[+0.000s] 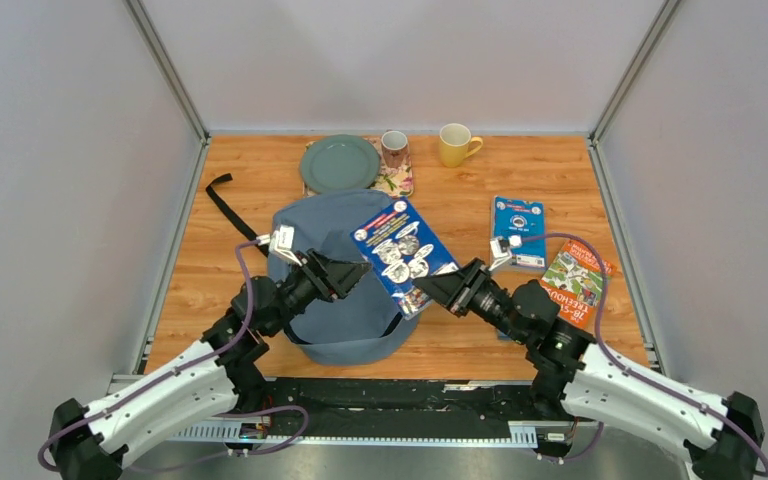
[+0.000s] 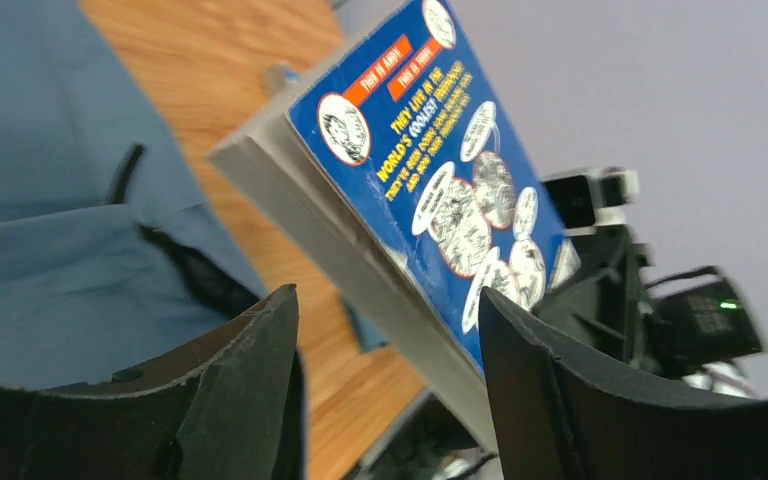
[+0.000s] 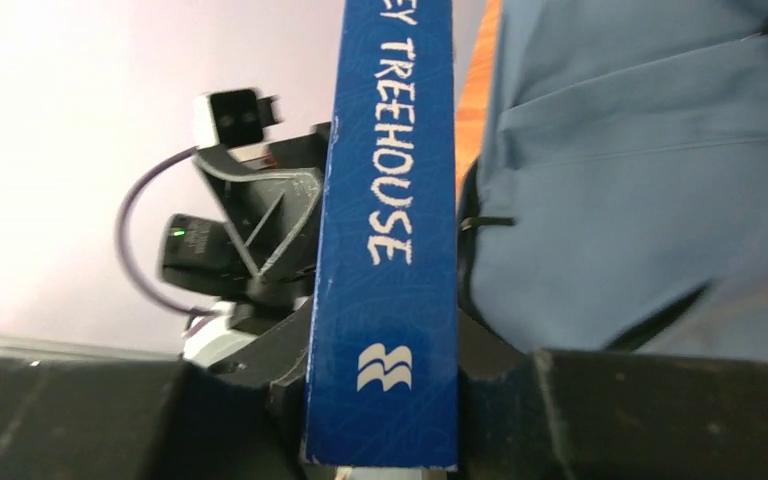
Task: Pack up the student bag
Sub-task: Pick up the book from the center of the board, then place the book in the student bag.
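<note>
Right gripper (image 3: 380, 392) pinches blue book (image 3: 395, 200), hiding part of the student bag (image 3: 640, 150).

The student bag (image 1: 360, 322) is soft matt grey-blue cloth; the blue paperback (image 1: 400, 252) has a glossy card cover and paper pages; the table (image 1: 222, 268) is smooth wood-grain.

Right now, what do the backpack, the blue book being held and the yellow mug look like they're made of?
Student bag: soft grey-blue fabric, matte; it slumps and creases. Blue book: likely a paperback, glossy printed card cover over a pale paper page block. Yellow mug: probably glazed ceramic, smooth and even-coloured; painted metal cannot be ruled out.
</note>
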